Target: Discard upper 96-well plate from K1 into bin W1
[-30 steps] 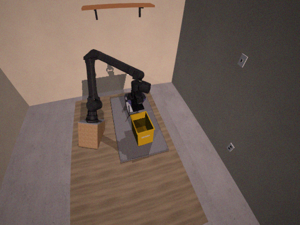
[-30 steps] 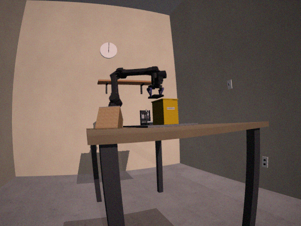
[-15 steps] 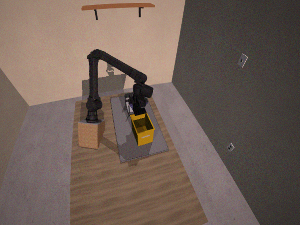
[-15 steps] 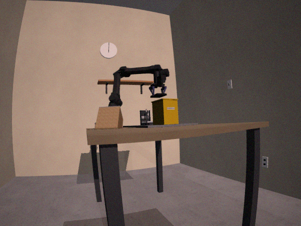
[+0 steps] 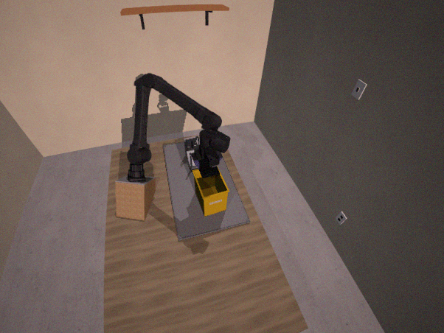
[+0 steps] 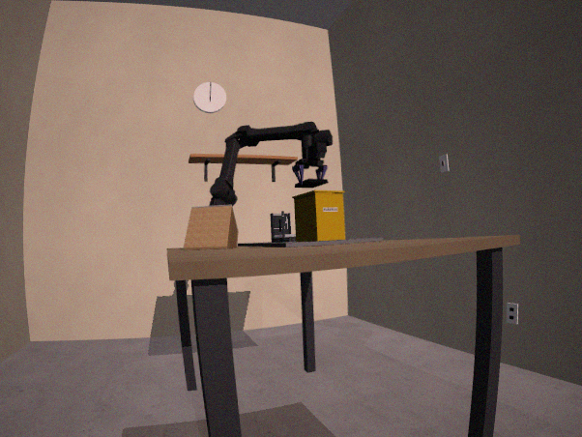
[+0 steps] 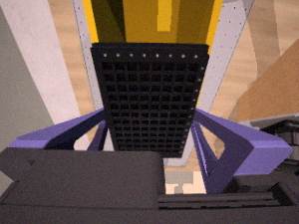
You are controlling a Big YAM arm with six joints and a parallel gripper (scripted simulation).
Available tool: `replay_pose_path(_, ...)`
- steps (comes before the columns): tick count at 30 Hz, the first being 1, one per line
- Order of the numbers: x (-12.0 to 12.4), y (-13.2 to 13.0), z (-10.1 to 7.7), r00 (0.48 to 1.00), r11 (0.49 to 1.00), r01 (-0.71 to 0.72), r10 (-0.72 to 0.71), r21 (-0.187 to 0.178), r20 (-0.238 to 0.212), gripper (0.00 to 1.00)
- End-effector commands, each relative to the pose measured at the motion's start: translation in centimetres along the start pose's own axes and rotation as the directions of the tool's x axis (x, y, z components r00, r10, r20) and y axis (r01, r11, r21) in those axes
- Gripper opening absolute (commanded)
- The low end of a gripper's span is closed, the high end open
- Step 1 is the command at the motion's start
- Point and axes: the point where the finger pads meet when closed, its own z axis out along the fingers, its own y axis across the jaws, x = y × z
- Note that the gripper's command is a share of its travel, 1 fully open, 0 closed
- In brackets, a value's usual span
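Note:
My gripper [image 7: 149, 112] is shut on the black 96-well plate [image 7: 149, 104], its purple fingers clamping the plate's two long sides. In the exterior view the gripper [image 6: 310, 176] holds the plate [image 6: 310, 183] level, a little above the far rim of the yellow bin W1 [image 6: 320, 215]. In the wrist view the open mouth of the bin [image 7: 154, 21] lies just past the plate's far end. In the top view the bin [image 5: 211, 191] stands upright on the grey mat, with the arm's wrist [image 5: 212, 147] over its far edge. The rack K1 [image 6: 281, 227] stands behind the bin and also shows in the top view [image 5: 192, 149]; the lower plate on it is too small to make out.
The arm's base sits on a wooden block [image 5: 134, 197] at the left of the grey mat. The table edge runs close in front of the mat in the exterior view. A wall shelf [image 6: 242, 159] hangs behind the arm.

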Motion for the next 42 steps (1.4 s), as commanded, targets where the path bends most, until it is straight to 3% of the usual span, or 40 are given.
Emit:
replay_pose_path(1, -2.6, 1.3, -2.0, 0.998, 0.999, 0.032, -0.031, -0.037, 0.047, 0.0)
replay_pose_path(9, -4.6, 1.1, -2.0, 0.999, 0.999, 0.03, -0.029, -0.035, 0.046, 0.0)
replay_pose_path(10, -4.1, 1.5, -1.2, 0.998, 0.999, 0.046, -0.045, -0.016, 0.031, 0.0)
replay_pose_path(12, -5.6, 1.0, -2.0, 0.999, 0.999, 0.029, -0.027, -0.033, 0.046, 0.0)
replay_pose_path(16, -7.2, 1.0, -2.0, 0.998, 0.999, 0.031, -0.029, -0.035, 0.05, 0.0)
replay_pose_path(18, -7.1, 0.9, -2.0, 0.999, 0.999, 0.027, -0.025, -0.033, 0.043, 0.0)
replay_pose_path(19, -6.1, -0.5, 0.0, 1.0, 1.0, 0.008, -0.008, -0.004, 0.003, 0.0)
replay_pose_path(20, -5.3, 0.1, 0.0, 1.0, 1.0, 0.028, -0.028, 0.002, 0.004, 0.0)
replay_pose_path(23, -5.8, 1.8, -2.3, 0.997, 0.998, 0.057, -0.055, -0.03, 0.052, 0.0)
replay_pose_path(24, -5.9, 0.7, -1.2, 0.999, 1.0, 0.021, -0.021, -0.019, 0.027, 0.0)
replay_pose_path(42, -5.8, 0.7, -1.2, 0.999, 1.0, 0.021, -0.021, -0.019, 0.027, 0.0)
